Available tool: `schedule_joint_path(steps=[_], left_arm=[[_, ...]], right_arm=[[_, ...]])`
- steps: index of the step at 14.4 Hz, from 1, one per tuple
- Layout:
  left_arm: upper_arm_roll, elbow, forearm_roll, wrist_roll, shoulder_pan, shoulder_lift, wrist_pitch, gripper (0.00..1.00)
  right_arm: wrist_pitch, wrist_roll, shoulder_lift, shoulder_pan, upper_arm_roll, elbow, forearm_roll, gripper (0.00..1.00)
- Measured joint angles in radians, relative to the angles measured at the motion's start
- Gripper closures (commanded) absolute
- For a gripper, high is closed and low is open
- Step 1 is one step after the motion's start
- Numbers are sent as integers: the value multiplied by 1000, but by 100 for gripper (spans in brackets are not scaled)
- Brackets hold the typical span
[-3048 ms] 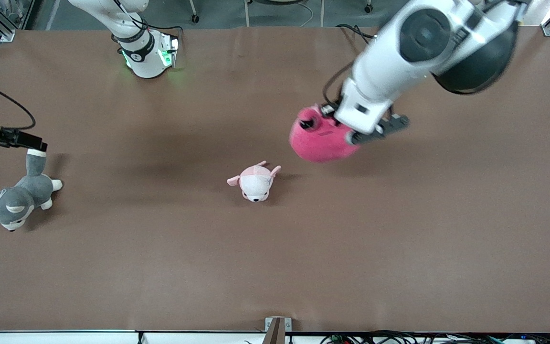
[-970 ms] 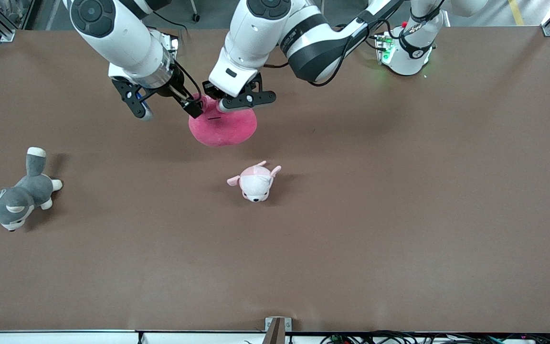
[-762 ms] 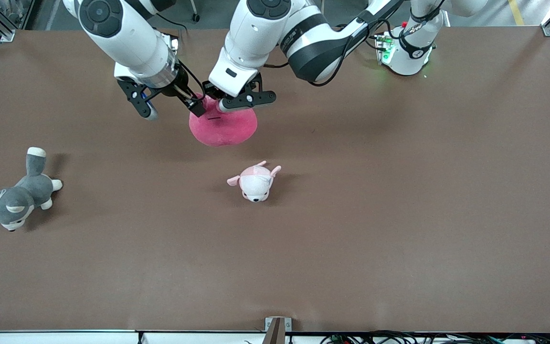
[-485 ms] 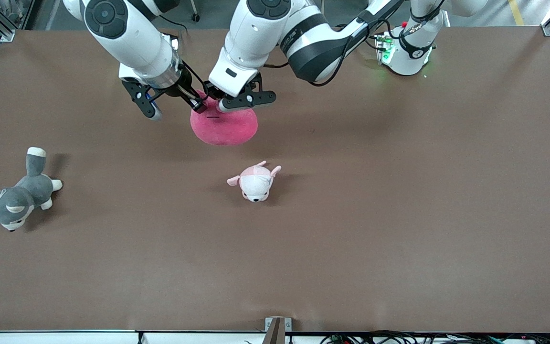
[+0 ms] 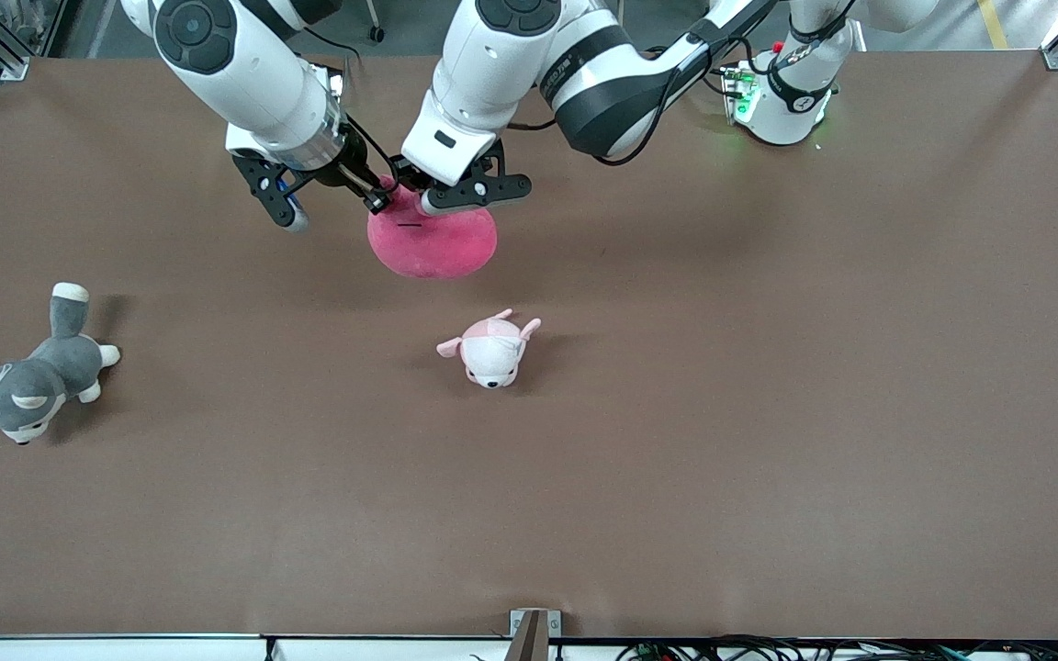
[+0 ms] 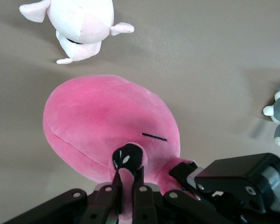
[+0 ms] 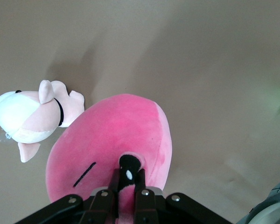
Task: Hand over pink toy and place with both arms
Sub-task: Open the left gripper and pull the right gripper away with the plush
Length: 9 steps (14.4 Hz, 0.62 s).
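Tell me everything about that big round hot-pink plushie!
The big round hot-pink plush toy looks soft and fuzzy, with a sewn seam and a thin dark line like a sleepy eye. It hangs above the brown table, over a spot farther from the front camera than the small white-and-pink puppy plush. The left gripper and right gripper each pinch a small nub on top.

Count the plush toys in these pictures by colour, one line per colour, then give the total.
Hot pink: 1, the pink toy, gripped by the left gripper and the right gripper.
White and pale pink: 1, the puppy plush.
Grey and white: 1, the husky plush.
Total: 3.
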Motion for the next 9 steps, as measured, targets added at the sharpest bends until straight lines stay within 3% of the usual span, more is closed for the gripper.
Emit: schedule_joint_path(steps=[1, 5, 9], left_arm=[[0, 3, 0, 0, 1, 0, 0, 1], [0, 12, 0, 0, 3, -15, 1, 0], [3, 17, 3, 8, 32, -91, -90, 0]], right_arm=[[1, 0, 0, 0, -2, 0, 0, 100], [1, -47, 0, -26, -17, -3, -1, 100], [4, -249, 8, -178, -27, -27, -1, 100]])
